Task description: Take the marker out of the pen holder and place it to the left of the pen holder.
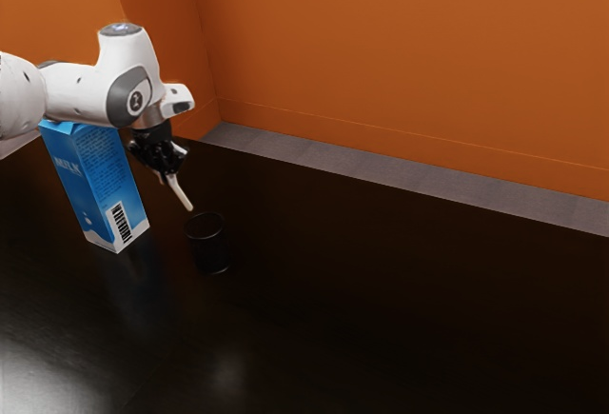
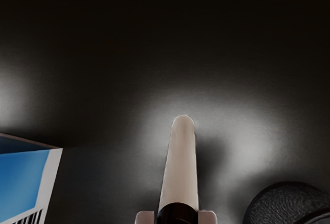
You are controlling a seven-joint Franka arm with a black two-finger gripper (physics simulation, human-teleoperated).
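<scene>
The pale marker [image 1: 182, 192] is hanging tilted in the air, out of the black pen holder [image 1: 207, 247], its free end pointing down near the rim in the exterior view. The gripper [image 1: 167, 172] is closing on it, fingers standing only the marker's width apart. The wrist view is showing what the exterior view is hiding: both fingertips [image 2: 145, 218] are pressing the marker's dark band from opposite sides, and the pen holder is lying apart from the marker. The blue milk carton [image 1: 95, 186] is standing on the dark surface [image 1: 381, 319], to the exterior view's left of the pen holder. The exterior view is also showing orange walls [image 1: 400, 62] on the far side.
</scene>
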